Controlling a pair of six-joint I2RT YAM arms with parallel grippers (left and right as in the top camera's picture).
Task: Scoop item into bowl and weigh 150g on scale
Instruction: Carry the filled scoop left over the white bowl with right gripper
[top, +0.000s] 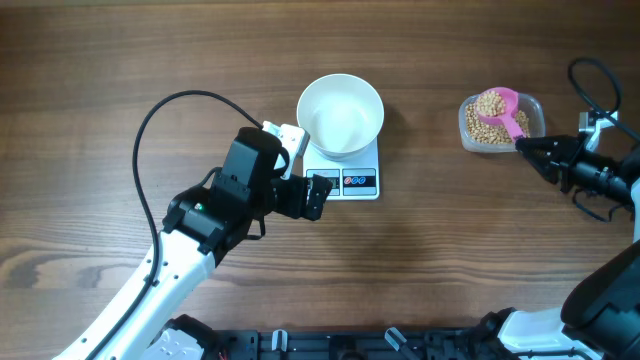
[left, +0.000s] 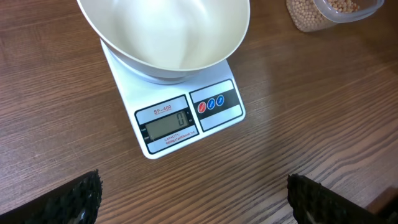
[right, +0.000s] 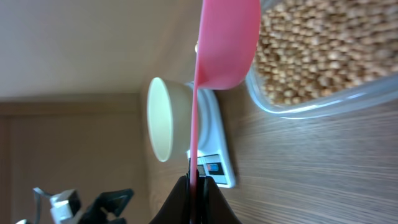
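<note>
Overhead: tan beans (top: 489, 103) heaped in pink scoop (top: 513, 122) over clear tub (top: 537, 112); white bowl (top: 340, 115) sits on scale (top: 362, 184). Right gripper (top: 522, 143) clamps scoop handle; left gripper (top: 322, 196) gapes at scale front.

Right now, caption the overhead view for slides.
Empty round white bowl on white square scale; right pincer holds pink plastic scoop of tan beans over clear plastic tub; left pincer open.

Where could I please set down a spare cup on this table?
Bare wood lies between the scale and the tub, and across the far-left corner. It is crowded at the scale's front, where the open left gripper hovers, and by the tub, where the right gripper holds the scoop.
</note>
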